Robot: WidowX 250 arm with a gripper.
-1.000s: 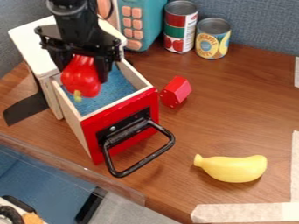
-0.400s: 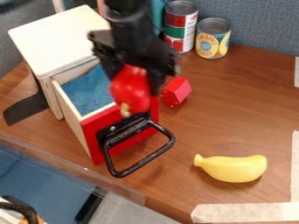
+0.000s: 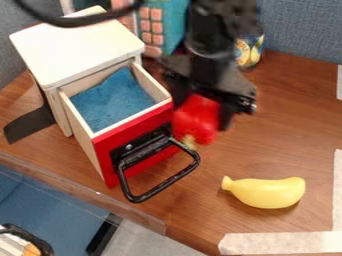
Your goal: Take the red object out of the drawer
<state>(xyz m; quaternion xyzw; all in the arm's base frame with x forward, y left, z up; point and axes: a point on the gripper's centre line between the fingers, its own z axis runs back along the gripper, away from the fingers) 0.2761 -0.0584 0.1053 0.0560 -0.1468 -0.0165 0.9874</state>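
My gripper (image 3: 200, 112) hangs right of the drawer, shut on the red pepper-like object (image 3: 196, 120), which has a yellowish stem pointing down. The held object is just beside the drawer's red front, outside the box. The open drawer (image 3: 133, 125) has pale wooden walls and a blue lining (image 3: 110, 102), with nothing lying on it. Its black handle (image 3: 160, 186) sticks out at the front.
A yellow banana (image 3: 267, 192) lies to the lower right on the wooden table (image 3: 294, 130). A can (image 3: 248, 50) and a teal toy with pink buttons (image 3: 160, 25) stand at the back. Pale tape (image 3: 280, 242) runs along the front edge.
The gripper has moved right with the red object, from over the drawer to beside its front. The drawer and banana have stayed put; the small red block is now hidden behind the gripper and its load.
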